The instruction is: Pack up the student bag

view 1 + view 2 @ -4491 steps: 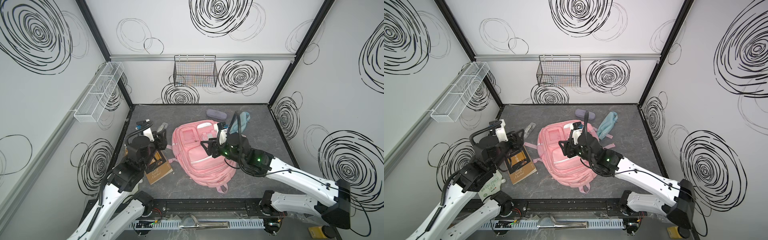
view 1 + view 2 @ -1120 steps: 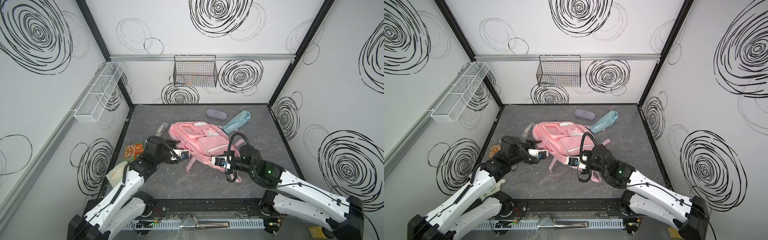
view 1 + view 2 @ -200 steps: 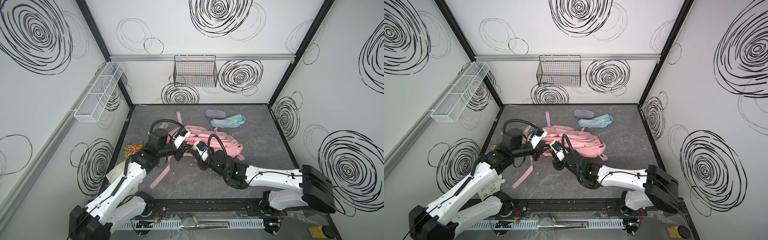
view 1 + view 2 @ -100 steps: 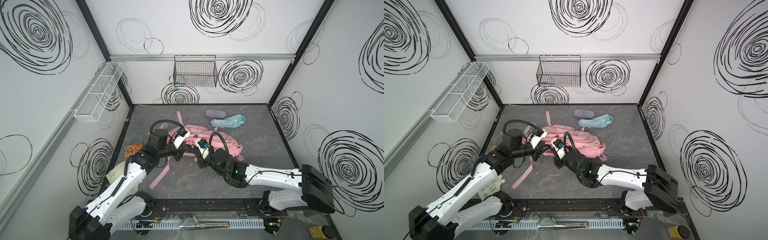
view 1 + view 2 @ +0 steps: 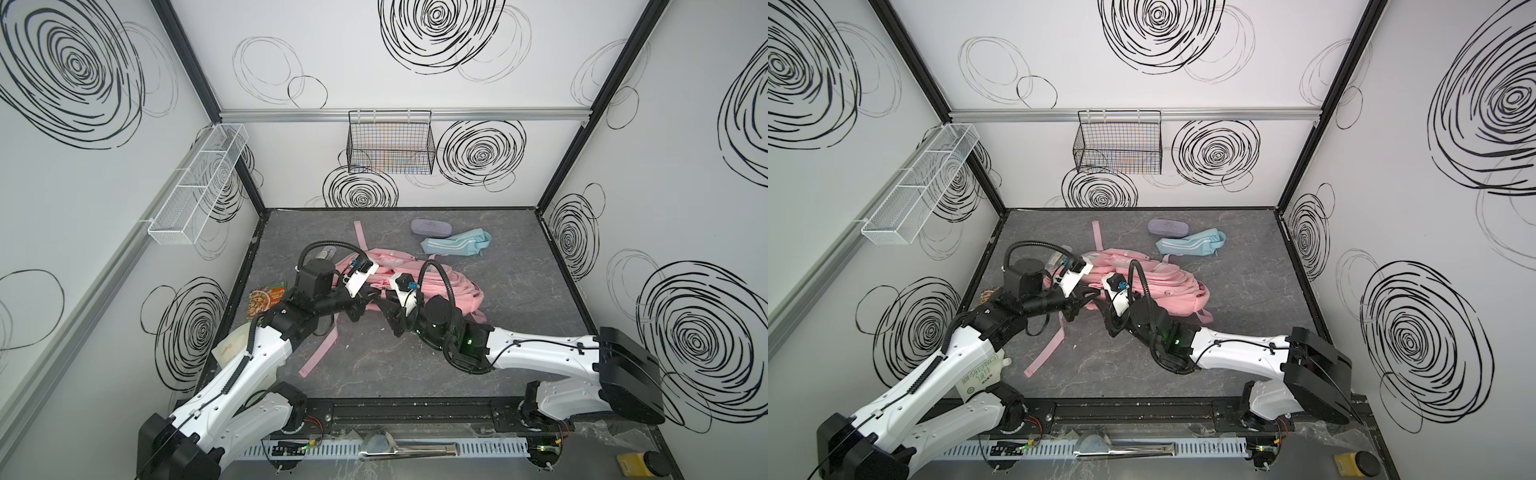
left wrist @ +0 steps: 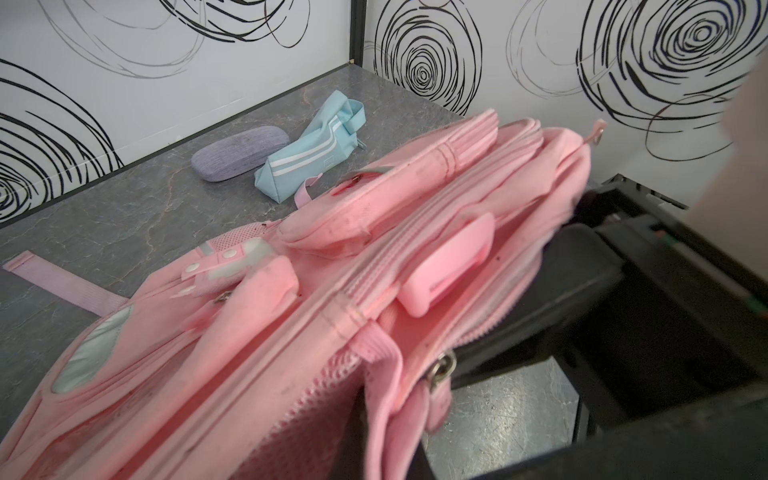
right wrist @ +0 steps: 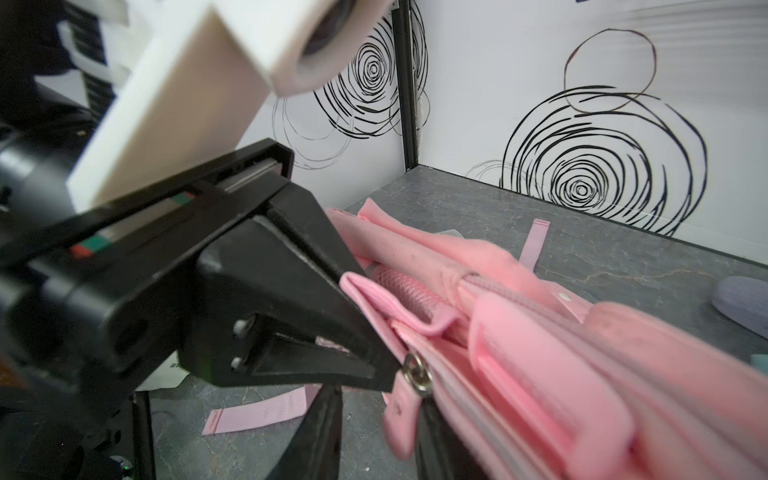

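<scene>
Nearest on the grey table (image 5: 519,316), a loose pink strap (image 5: 319,354) runs from the left end of the student bag toward the near edge, left of centre.

Just beyond it the two arms meet at the bag's near-left end. The left gripper (image 5: 1089,297) reaches in from the left, its black jaws pressed together on a folded pink edge of the bag beside a round metal snap (image 7: 417,376), as the right wrist view shows close up. The right gripper (image 7: 374,449) comes in from the right, right beside the left one. Its two dark fingers (image 7: 320,436) stand apart with a pink pull tab (image 7: 399,415) hanging between them, and bare table shows between the tab and one finger.

The student bag (image 5: 440,282) lies on its side across the middle of the table, its pockets and zipper rows turned upward in the left wrist view. A second strap (image 5: 359,235) points away toward the far wall.

At the left edge of the table, level with the bag, lies an orange and green snack packet (image 5: 266,297).

Farther back, right of centre, a light-blue pouch (image 5: 455,245) lies close to a grey-purple case (image 5: 429,227), both apart from the bag.

On the far wall hangs a black wire basket (image 5: 390,149), and on the left wall a white mesh shelf (image 5: 199,187).
</scene>
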